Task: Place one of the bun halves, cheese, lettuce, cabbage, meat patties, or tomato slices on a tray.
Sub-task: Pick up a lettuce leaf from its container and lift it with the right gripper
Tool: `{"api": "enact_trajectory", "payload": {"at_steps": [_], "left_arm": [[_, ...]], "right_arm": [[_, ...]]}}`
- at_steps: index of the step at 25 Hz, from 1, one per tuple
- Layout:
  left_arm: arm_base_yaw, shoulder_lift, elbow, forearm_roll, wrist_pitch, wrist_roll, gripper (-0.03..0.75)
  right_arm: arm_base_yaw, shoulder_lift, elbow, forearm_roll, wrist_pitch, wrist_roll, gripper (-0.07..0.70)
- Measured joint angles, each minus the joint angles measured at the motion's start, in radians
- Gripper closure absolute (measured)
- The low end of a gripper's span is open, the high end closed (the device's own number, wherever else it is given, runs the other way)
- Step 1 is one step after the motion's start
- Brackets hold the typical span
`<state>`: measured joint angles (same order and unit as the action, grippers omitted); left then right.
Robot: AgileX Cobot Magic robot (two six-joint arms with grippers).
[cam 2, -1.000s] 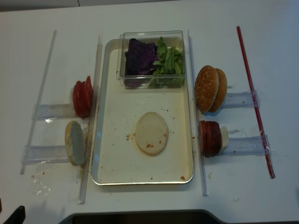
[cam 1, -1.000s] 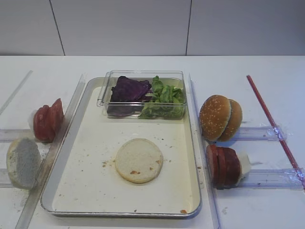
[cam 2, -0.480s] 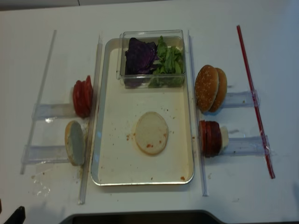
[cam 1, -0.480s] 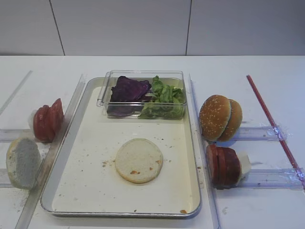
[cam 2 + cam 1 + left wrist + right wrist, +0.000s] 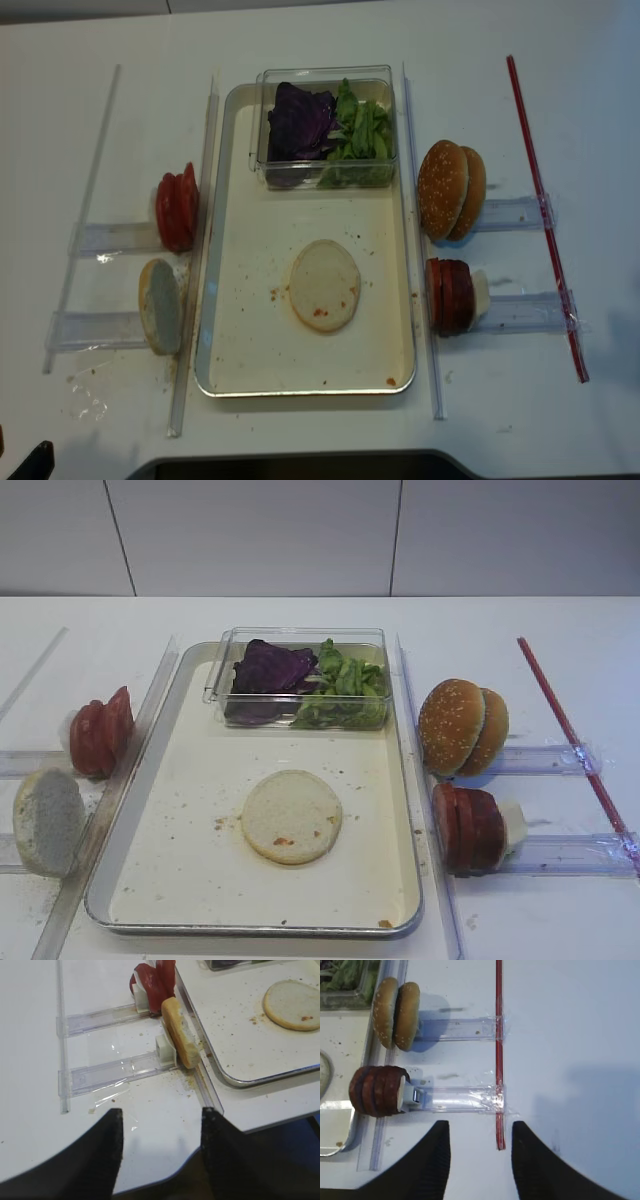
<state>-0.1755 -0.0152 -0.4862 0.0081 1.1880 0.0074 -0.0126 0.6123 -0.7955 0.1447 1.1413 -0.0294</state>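
Only the right gripper shifted since a second ago: bun half (image 5: 291, 816) flat on tray (image 5: 190, 860), right gripper (image 5: 477, 1160) and left gripper (image 5: 159, 1155) both spread wide, holding nothing.

Each tool, the right tool (image 5: 477, 1152) and the left tool (image 5: 159, 1147), shows two matte black, finely ribbed fingers (image 5: 427, 1165) that curve and taper toward their tips.

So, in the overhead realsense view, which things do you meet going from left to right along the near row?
Bun half → tray rim → bun half lying on the tray → meat patties → white holder block → red strip.
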Motion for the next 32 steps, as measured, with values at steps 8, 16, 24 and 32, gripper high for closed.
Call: {"api": "enact_trajectory", "payload": {"at_steps": [8, 16, 24, 32], "left_arm": [[0.000, 0.000, 0.000, 0.000, 0.000, 0.000, 0.376], [0.000, 0.000, 0.000, 0.000, 0.000, 0.000, 0.376], [0.000, 0.000, 0.000, 0.000, 0.000, 0.000, 0.376], [0.000, 0.000, 0.000, 0.000, 0.000, 0.000, 0.376]], "right_arm": [[0.000, 0.342, -0.285, 0.052, 0.010, 0.011, 0.302], [0.004, 0.576, -0.474, 0.052, 0.103, 0.029, 0.302], [0.013, 0.690, -0.548, 0.055, 0.109, 0.049, 0.280], [0.180, 0.811, -0.659, 0.013, 0.112, 0.133, 0.275]]}}
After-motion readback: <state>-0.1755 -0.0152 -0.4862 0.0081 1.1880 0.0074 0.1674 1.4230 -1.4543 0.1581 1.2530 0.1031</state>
